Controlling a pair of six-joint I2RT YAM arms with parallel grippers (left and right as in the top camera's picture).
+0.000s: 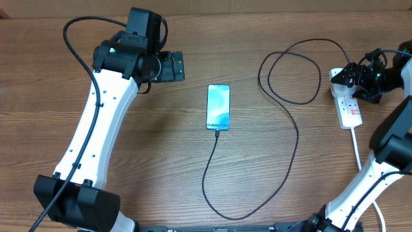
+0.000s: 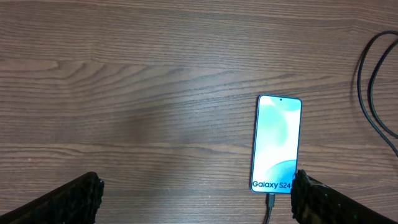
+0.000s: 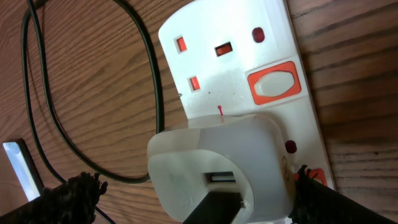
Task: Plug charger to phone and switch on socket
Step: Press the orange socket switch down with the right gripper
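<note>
Poking a stiff switch (image 3: 274, 82) may skid your light socket (image 3: 273, 31); push straight down. Left gripper (image 2: 196, 199), right gripper (image 3: 199, 199): wide apart, empty.

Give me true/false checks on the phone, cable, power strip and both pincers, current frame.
1. The charger cable is plugged into the bottom edge of the phone. True.
2. The phone's screen is dark. False: it is lit and reads Galaxy S24.
3. The left pincer grips the phone. False: it is open and apart from the phone.
4. A white adapter sits in the power strip. True.
5. The right pincer is far from the power strip. False: it is open, right over the adapter.
</note>
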